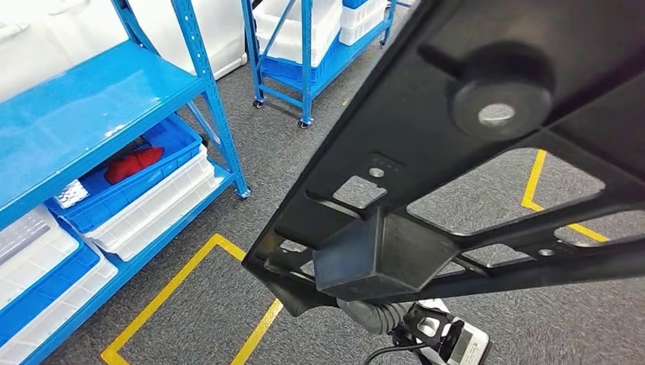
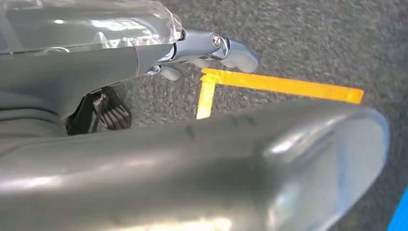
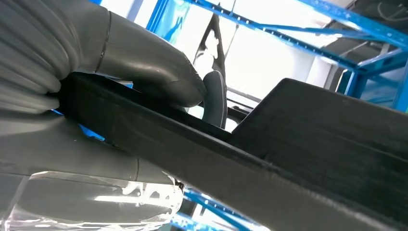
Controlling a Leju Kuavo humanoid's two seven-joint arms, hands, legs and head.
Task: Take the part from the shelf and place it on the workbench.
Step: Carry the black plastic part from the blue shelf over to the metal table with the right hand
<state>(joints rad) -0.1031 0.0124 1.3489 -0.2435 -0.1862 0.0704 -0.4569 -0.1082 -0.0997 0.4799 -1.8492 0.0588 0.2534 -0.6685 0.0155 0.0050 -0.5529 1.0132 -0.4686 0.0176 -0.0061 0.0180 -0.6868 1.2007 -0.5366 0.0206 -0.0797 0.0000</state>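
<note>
Fingers of right hand clamp black part; left hand fingers spread, holding nothing; no readable writing.

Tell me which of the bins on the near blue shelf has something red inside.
The upper blue bin, stacked on white bins, holds the red item; the bins around it show none.

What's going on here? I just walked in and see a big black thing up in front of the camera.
The robot's right hand grips a black part and holds it up above the grey floor, beside the blue shelf. The left hand holds nothing and hangs over a yellow floor line. The part is off the shelf but not yet set down.
</note>
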